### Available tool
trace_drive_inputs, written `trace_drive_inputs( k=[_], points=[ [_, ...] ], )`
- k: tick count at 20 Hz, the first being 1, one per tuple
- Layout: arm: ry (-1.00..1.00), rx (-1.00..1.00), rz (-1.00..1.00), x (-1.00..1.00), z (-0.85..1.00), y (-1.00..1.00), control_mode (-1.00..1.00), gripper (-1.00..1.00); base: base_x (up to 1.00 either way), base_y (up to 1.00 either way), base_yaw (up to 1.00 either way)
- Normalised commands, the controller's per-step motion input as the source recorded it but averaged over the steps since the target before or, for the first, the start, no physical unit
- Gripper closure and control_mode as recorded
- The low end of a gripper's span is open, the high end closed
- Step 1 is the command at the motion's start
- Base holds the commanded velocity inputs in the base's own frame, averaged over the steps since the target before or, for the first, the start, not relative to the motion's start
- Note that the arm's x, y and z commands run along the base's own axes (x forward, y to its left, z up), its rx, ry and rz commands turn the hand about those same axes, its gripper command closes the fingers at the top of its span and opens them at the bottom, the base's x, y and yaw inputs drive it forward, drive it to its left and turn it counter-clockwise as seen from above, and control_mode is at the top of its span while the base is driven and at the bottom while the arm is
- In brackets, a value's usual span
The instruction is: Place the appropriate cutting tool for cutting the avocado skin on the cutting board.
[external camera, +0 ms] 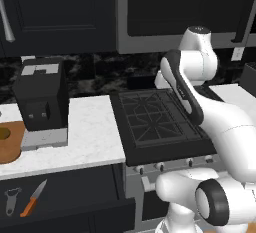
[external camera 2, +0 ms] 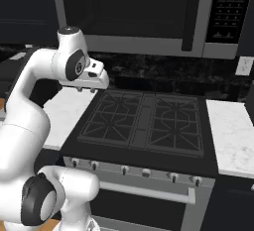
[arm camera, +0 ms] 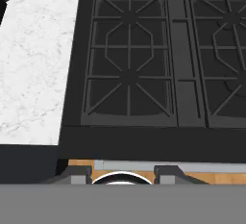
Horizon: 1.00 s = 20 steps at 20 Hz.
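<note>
The cutting tool, a slim knife with a grey blade and orange handle, lies in an open drawer at the lower left of the left base view. The reddish-brown cutting board is cut off by the left edge, on the white counter. On it sits the olive-yellow avocado, partly seen. My gripper hovers over the left side of the stove, far to the right of the knife and board. In the hand view its fingertips stand apart, so my gripper is open and holds nothing.
A grey Y-shaped peeler lies just left of the knife in the drawer. A black boxy appliance on a grey base stands beside the board. The black stove has marble counter to its left. A microwave hangs above.
</note>
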Motion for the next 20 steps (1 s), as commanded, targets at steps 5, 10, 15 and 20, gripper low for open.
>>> trace_drive_inputs(
  k=[5,10,15,20],
  points=[
    [0.0,-0.01,0.03,-0.21,-0.08,0.2,-1.0,-1.0,0.0,0.0,0.0],
    [0.12,0.0,0.1,-0.36,-0.57,0.97,-1.0,-1.0,0.0,0.0,0.0],
    [0.23,0.0,0.05,-0.17,-0.69,1.0,-1.0,-1.0,0.0,0.0,0.0],
    [0.28,0.0,0.05,-0.03,-0.94,0.65,-1.0,-1.0,0.0,0.0,0.0]
  ],
)
